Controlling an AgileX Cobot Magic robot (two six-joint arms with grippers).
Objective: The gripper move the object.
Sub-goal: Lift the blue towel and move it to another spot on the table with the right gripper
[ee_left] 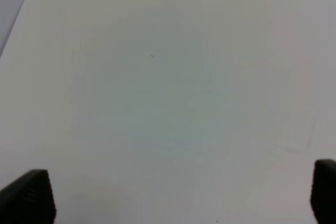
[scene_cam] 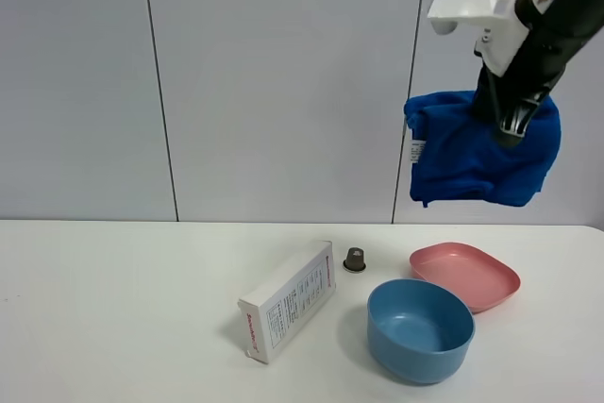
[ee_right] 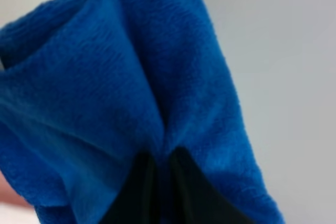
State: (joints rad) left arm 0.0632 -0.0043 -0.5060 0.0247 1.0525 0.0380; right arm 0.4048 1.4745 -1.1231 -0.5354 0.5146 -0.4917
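My right gripper is high at the upper right of the exterior high view, shut on a royal-blue fuzzy towel. The towel hangs bunched from the jaws, well above the table. In the right wrist view the towel fills the frame, and the two black fingertips pinch a fold of it, with the gripper shut. My left gripper is open and empty over bare white table; only its two black fingertips show. The left arm is out of the exterior high view.
On the white table lie a white box, a small dark cap-like object, a light-blue bowl and a pink plate. A grey panelled wall stands behind.
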